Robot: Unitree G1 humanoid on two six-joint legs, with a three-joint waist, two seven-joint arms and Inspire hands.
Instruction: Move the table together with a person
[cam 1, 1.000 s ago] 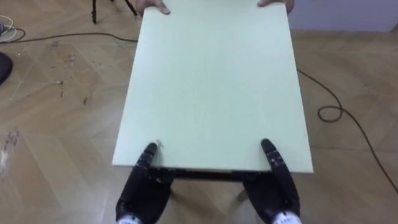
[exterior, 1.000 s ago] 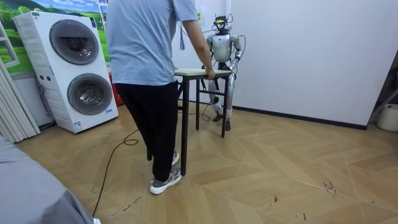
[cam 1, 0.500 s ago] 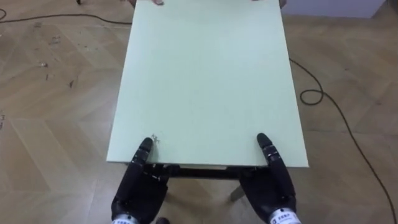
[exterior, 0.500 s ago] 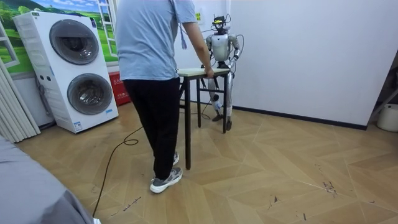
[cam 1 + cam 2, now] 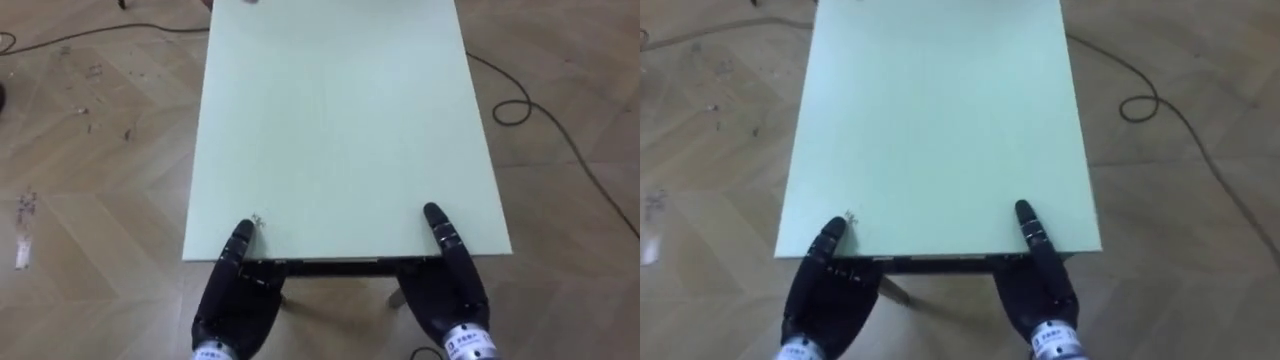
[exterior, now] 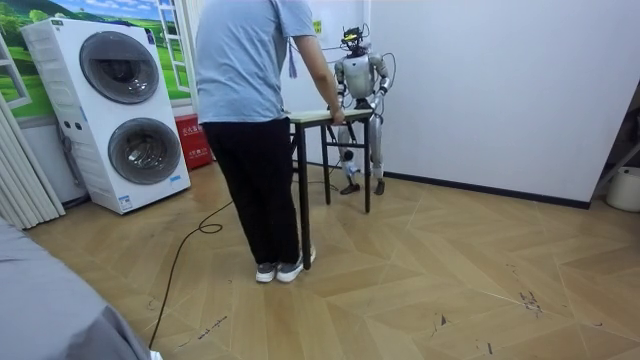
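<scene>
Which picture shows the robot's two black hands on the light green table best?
The left eye view: the black left hand and right hand sit large and close at the near edge of the light green table. The right eye view shows nearly the same. In the room view they are too far off to make out.

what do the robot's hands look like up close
Both are black with a dull sheen and shaped like a human hand. The left hand and the right hand match each other. Each carries a small white tag with dark print near the wrist, clearest on the right one.
</scene>
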